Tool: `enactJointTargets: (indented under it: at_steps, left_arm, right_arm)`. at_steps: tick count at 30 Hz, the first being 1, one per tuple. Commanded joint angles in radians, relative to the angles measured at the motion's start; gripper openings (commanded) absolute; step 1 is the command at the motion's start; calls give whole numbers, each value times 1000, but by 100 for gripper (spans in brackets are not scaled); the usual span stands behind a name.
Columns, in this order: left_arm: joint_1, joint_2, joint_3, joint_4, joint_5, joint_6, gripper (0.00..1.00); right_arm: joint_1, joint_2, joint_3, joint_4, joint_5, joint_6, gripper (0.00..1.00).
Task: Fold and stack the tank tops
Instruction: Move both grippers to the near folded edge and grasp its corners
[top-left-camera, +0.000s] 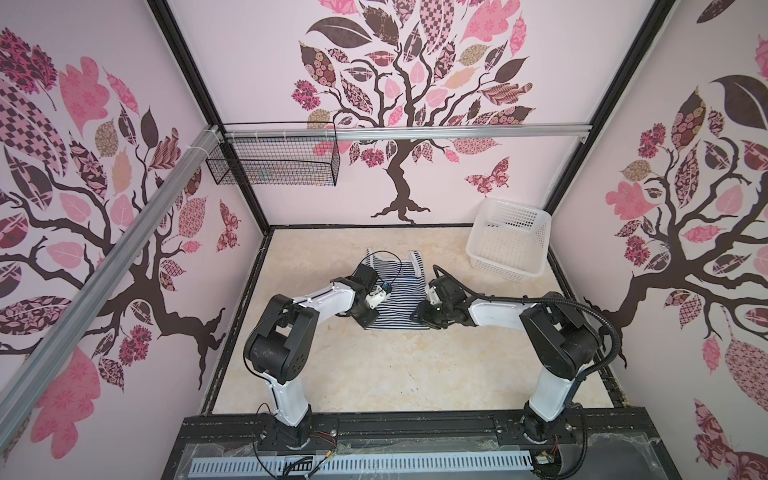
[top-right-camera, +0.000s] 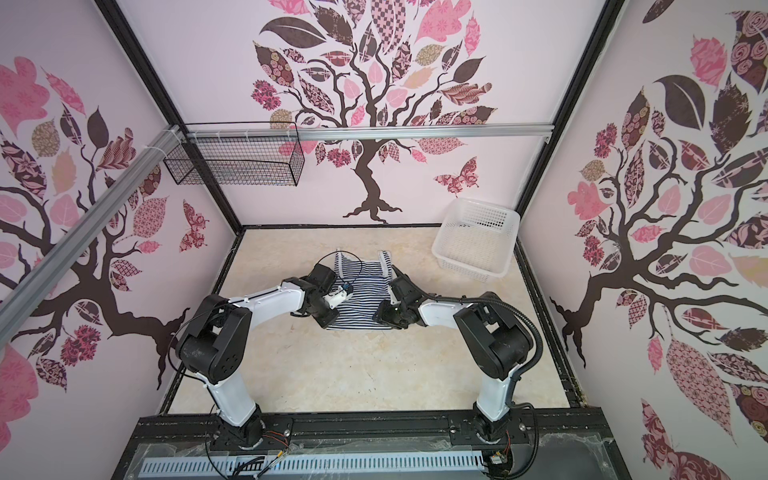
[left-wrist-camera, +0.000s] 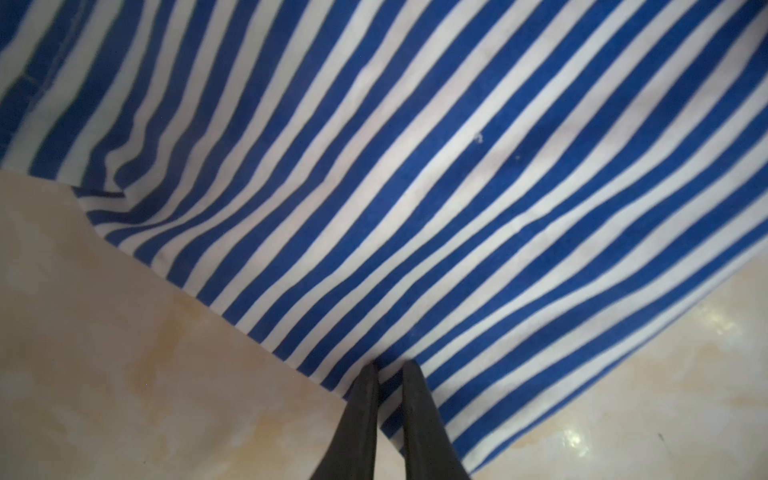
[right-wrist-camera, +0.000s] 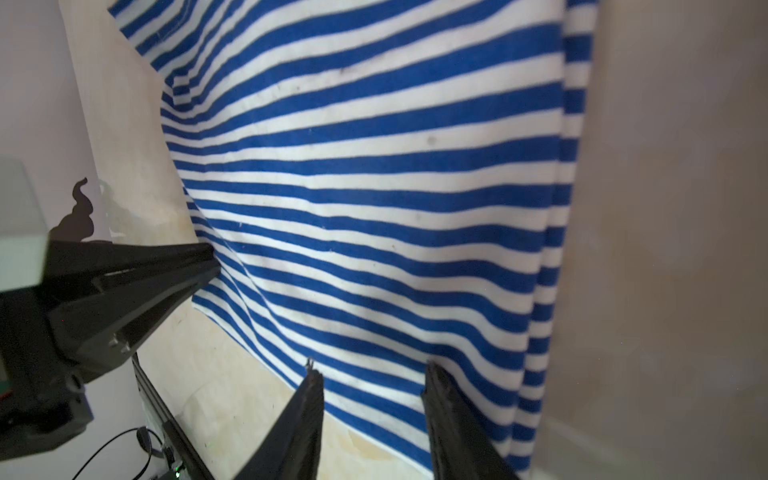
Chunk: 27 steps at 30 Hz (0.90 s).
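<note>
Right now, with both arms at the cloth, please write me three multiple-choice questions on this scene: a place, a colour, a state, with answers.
1. Where does the white basket stand?
A. at the far right corner of the table.
B. in the table's middle.
C. at its near left corner.

2. Which colours have the tank top's stripes?
A. red and white.
B. blue and white.
C. green and black.

3. How do the right gripper's jaws stand?
A. shut on the basket.
B. shut on nothing.
C. open, over the tank top's edge.

Answers:
1 A, both top views show it there.
2 B, both wrist views show these stripes.
3 C, the right wrist view shows its fingers apart.
</note>
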Motion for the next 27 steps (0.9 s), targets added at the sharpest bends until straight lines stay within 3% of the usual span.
enactJointTargets:
  at_steps: [1,10,15,19,23,27]
  left_arm:
    - [-1,-65,-89,-101,33,44,16]
    - [-20,-278,-233,-236,108,122,16]
    - [-22,-478,-266,-282,127,118,17]
    - [-27,-645,-302,-234,144,94,35]
    - [-40,-653,-315,-227,173,102,38]
    - [-51,-579,-320,-198,186,107,39]
  right_arm:
    - [47,-46,-81,-113,71,45,46]
    - [182,-264,-228,-137,114,148,47]
    - [239,-428,-194,-263,168,134,53]
    - [240,-580,-172,-374,244,132,67]
    - [240,-630,-211,-409,269,145,68]
    - [240,-609,-292,-334,236,170,66]
